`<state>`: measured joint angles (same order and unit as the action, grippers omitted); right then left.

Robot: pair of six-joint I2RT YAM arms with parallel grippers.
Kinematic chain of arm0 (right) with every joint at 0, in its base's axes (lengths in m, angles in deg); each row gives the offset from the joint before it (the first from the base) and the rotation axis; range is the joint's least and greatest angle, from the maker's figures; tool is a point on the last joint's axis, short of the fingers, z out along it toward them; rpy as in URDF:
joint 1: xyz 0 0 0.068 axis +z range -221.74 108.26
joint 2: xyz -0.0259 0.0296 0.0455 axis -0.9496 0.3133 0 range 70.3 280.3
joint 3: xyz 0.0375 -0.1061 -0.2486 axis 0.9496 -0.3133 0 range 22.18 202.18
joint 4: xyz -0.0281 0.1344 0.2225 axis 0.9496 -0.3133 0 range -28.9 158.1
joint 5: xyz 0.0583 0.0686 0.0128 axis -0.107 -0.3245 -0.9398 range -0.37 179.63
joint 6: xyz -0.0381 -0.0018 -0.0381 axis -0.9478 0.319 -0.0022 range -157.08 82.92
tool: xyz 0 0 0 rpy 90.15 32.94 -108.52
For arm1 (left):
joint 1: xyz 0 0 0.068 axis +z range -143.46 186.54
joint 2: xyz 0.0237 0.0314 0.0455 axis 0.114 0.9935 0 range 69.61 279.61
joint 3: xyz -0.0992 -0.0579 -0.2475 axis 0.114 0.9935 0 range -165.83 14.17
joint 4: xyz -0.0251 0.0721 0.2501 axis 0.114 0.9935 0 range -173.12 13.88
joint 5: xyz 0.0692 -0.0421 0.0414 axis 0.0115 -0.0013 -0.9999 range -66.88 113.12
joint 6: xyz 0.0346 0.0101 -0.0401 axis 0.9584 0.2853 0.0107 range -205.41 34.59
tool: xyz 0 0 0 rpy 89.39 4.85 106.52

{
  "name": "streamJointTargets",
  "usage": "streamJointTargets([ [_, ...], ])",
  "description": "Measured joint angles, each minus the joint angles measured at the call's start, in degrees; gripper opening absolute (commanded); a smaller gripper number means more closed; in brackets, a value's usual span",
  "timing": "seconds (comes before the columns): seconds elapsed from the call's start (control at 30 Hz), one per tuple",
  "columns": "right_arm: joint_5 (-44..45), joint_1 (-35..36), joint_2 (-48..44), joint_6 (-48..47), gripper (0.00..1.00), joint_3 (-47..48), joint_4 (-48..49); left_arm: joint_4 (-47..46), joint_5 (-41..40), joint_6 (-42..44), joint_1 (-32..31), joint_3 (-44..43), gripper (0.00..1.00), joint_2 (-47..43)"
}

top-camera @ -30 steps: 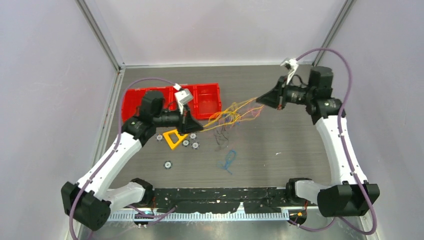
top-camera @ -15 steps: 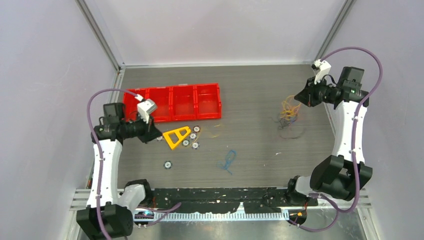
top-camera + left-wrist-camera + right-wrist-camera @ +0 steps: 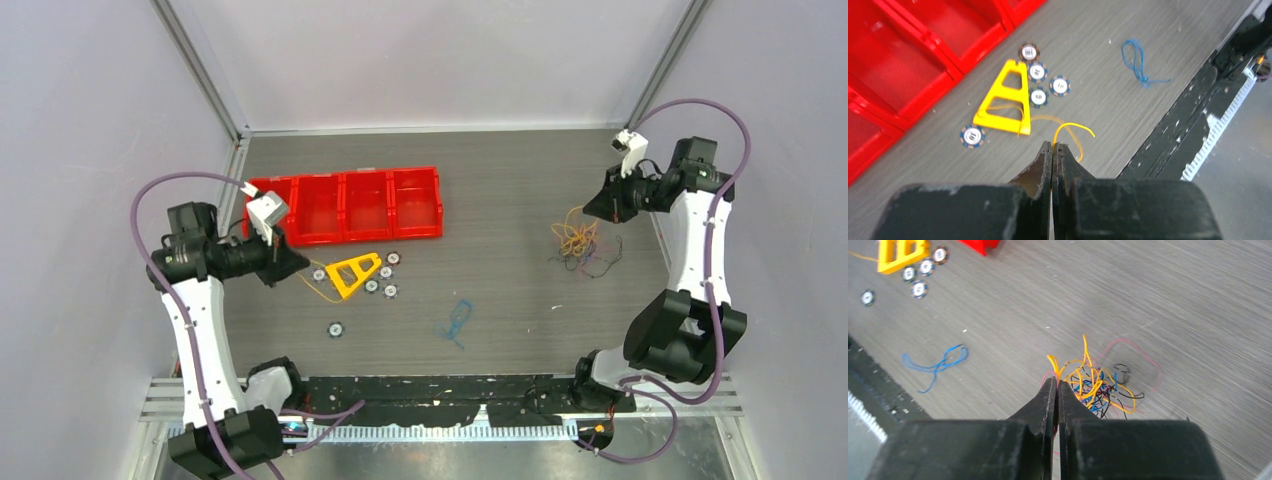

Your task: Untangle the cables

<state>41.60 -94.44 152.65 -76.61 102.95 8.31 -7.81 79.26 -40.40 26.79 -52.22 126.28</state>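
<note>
My left gripper (image 3: 287, 262) (image 3: 1053, 145) is at the table's left, shut on a single orange-yellow cable (image 3: 1073, 124) that trails down to the table by the yellow triangle (image 3: 318, 291). At the far right, my right gripper (image 3: 592, 212) (image 3: 1056, 382) is shut on orange and pink strands of the multicoloured tangle of cables (image 3: 578, 243) (image 3: 1096, 385). The tangle hangs below it and spreads on the table. A loose blue cable (image 3: 456, 322) (image 3: 937, 365) (image 3: 1137, 59) lies alone near the table's middle front.
A red tray (image 3: 345, 180) with several compartments stands at the back left. Before it lie a yellow triangle (image 3: 352, 273) and several poker chips (image 3: 385, 285). A black rail (image 3: 450, 390) runs along the near edge.
The arms have pulled far apart. The left one swung left and drew one orange-yellow cable out of the tangle. The right one swung right, carrying the rest.
</note>
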Motion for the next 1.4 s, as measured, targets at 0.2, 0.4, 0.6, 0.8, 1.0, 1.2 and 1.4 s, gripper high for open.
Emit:
streamJointTargets([
  [0.2,-3.69,4.66,-0.98,0.39,0.05,-0.35,-2.84,-9.40,2.23,-16.74,-0.15,-9.66,0.00,-1.42],
  [0.4,-5.27,11.23,-5.90,3.93,0.05,-3.50,-1.97,-23.17,0.72,-32.89,-0.39,-16.83,0.00,1.16],
  [0.6,-6.01,16.87,-8.79,9.07,0.05,-7.19,1.68,-29.75,-9.18,-38.25,-0.44,-23.65,0.00,8.52],
  [0.8,-5.90,20.37,-9.01,13.25,0.06,-9.25,5.14,-34.91,-20.33,-38.66,-0.46,-27.06,0.00,14.82],
  [1.0,-5.86,20.87,-8.96,14.73,0.05,-10.71,6.75,-37.66,-27.61,-37.20,-0.31,-32.15,0.00,21.27],
  [1.2,-5.84,21.03,-8.76,15.41,0.05,-11.15,7.69,-41.46,-30.10,-34.51,0.44,-30.12,0.00,26.97],
  [1.4,-5.81,21.27,-8.35,15.74,0.05,-11.34,8.26,-42.71,-29.57,-32.33,0.50,-20.63,0.00,29.16],
])
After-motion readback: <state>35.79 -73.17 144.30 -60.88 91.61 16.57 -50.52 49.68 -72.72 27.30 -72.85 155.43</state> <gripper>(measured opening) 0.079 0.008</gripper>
